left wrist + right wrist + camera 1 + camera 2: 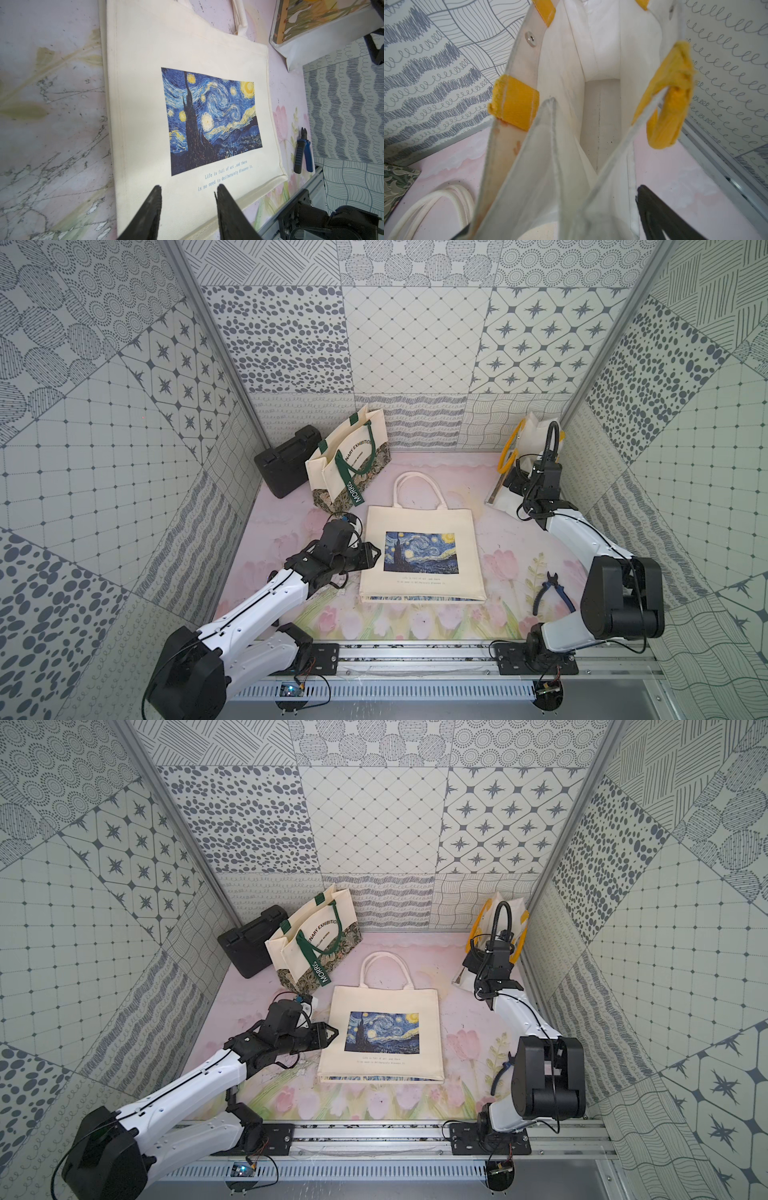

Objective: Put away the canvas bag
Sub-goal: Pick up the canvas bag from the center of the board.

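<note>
The canvas bag (422, 556) (380, 1036) is cream with a Starry Night print and lies flat mid-table, its handles pointing to the back wall. My left gripper (374, 552) (189, 185) hovers over the bag's left edge; its fingers (151, 209) stand apart with only flat cloth (145, 83) under them, holding nothing. My right gripper (512, 483) (554, 205) is at the back right, at the mouth of a white bag with yellow handles (536, 435) (600, 62). Its jaws are spread wide, one on each side of that bag's folded end panel.
A cream tote with green handles (353, 460) stands at the back left, with a black case (282, 464) to its left against the wall. Blue-handled pliers (552, 593) (302, 151) lie on the table to the right of the canvas bag. Patterned walls close in three sides.
</note>
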